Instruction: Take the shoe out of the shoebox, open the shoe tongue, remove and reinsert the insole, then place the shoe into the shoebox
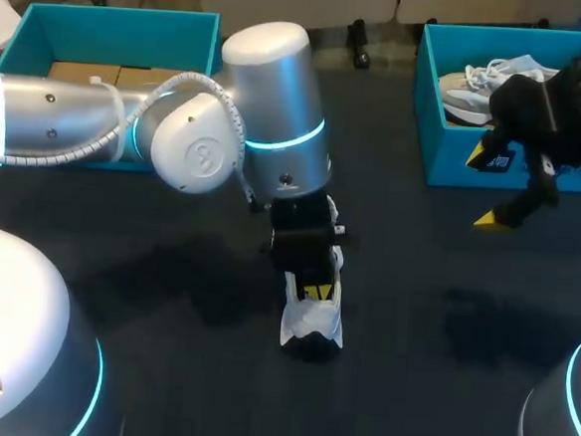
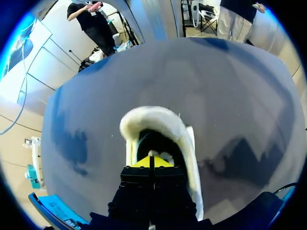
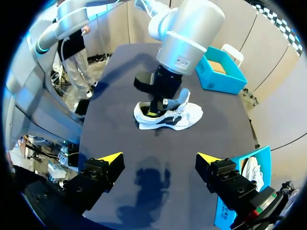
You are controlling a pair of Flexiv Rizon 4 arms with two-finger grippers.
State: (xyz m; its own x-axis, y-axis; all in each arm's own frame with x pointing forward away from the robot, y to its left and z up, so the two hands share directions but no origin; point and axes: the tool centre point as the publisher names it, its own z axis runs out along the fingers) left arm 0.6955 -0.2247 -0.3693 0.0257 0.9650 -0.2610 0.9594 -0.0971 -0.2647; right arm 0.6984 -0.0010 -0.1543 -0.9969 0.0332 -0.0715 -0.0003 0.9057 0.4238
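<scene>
A white and black shoe (image 1: 312, 327) stands on the dark table near the middle; in the right wrist view the shoe (image 3: 184, 116) shows its tongue raised. My left gripper (image 1: 314, 292) points down into the shoe's opening. From the left wrist, the left gripper (image 2: 152, 162) has its yellow tips pressed together inside the padded collar (image 2: 153, 116); whether they pinch anything thin is hidden. My right gripper (image 1: 484, 189) hangs open above the table in front of the right shoebox (image 1: 452, 161), empty. In its own view the right gripper (image 3: 159, 158) is well apart from the shoe.
The right teal shoebox holds a second grey-white shoe (image 1: 476, 87). A teal box (image 1: 115, 24) with brown cardboard inside stands at the back left, partly behind my left arm. That same box (image 3: 223, 73) is seen beyond the shoe from the right wrist.
</scene>
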